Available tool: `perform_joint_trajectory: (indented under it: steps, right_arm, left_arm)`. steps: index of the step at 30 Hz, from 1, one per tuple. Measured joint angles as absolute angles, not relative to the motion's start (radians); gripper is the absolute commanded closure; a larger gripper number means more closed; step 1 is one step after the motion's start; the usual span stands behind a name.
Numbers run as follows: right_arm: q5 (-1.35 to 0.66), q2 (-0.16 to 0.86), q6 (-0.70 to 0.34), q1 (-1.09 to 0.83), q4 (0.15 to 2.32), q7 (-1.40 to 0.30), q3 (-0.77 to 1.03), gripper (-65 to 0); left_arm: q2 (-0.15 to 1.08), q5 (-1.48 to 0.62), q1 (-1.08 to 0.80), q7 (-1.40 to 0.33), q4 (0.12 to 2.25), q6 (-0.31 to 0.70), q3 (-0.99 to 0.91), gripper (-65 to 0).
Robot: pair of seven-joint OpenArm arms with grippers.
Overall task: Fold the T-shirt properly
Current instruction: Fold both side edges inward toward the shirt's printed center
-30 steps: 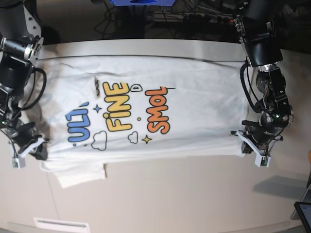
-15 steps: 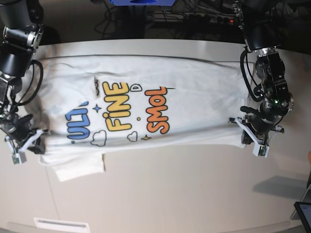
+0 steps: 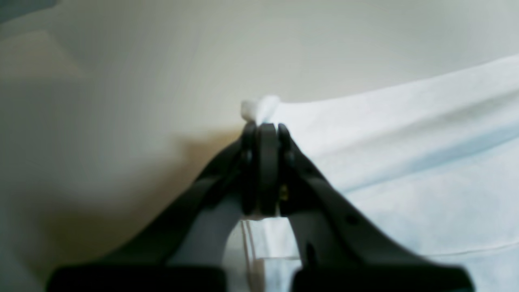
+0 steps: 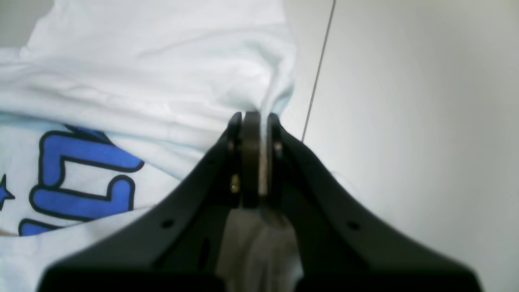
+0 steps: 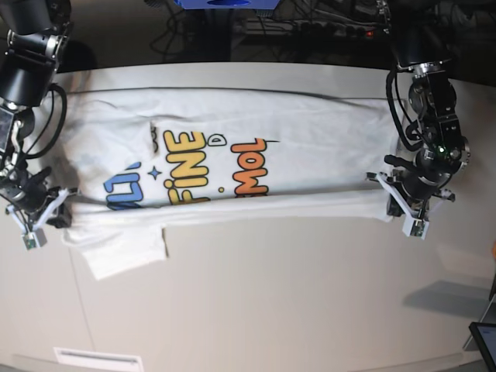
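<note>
While pinched, T-shirt (image 5: 232,155) edge lifted — table (image 5: 271,294) bare.

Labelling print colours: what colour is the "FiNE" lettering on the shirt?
Yellow with dark outlines, on the T-shirt; clearest in the base view at "FiNE".

The left gripper (image 3: 261,129) has its jaws pressed together, pinching a small tuft of white cloth, its arm reaching down along the base view's right edge with the wrist bent inward. The right gripper (image 4: 253,121) is likewise clamped, its arm hanging down that view's left side. How deep either grip goes is hard to judge through the blur.
</note>
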State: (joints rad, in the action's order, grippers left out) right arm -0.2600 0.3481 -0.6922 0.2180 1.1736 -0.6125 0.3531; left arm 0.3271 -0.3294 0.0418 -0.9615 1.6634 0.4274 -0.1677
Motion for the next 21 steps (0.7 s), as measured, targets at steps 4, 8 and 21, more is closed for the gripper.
perform_joint_trajectory:
  steps: [4,8,21]
  right_arm:
    - [-0.263,0.348,-0.697,0.193,1.204,-0.612,0.353,-0.1]
    - [-0.263,0.348,-0.697,0.185,1.217,-0.616,0.353,-0.1]
    - [-0.260,0.329,-0.696,0.159,1.215,-0.624,0.353,-1.0]
  left_arm:
    - [0.338,-0.326,0.019,-0.971,1.707,0.428,-0.164,0.0]
    - [0.358,-0.332,-0.004,-0.959,1.732,0.431,-0.163,0.0]
    - [0.375,-0.333,-0.073,-0.965,1.728,0.435,-0.159,0.0]
